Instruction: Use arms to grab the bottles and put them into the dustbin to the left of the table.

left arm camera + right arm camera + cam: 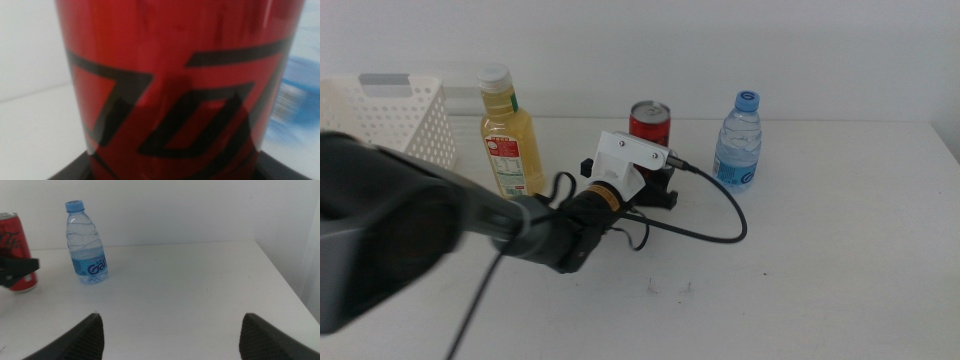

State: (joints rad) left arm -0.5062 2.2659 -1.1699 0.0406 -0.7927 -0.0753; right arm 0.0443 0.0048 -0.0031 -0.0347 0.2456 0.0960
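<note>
Now the left arm (470, 225) stretches in low from the near left across the bench (820, 260), its white housing (632, 160) tipped forward and a black cable (720, 205) looping off to its right. At its far end the left claw (655, 185) sits level with the lower part of the red can (650, 122), which stands upright on the bench straight ahead of it. In the left wrist view the can (175, 75) fills nearly everything, very close between the dark jaw tips at the bottom edge; whether the jaws are pressing on it I cannot tell. In the right wrist view one dark jaw crosses in front of the can (17, 250). Just left of the claw stands the yellow juice bottle (508, 135), and beyond that, further left, the white basket (395, 115). Right of the claw, a little apart from the can, stands the water bottle (738, 142). The right claw (170, 332) hangs well to the right above bare bench, jaws spread wide apart with nothing between them, the water bottle (86, 242) ahead of it.
</note>
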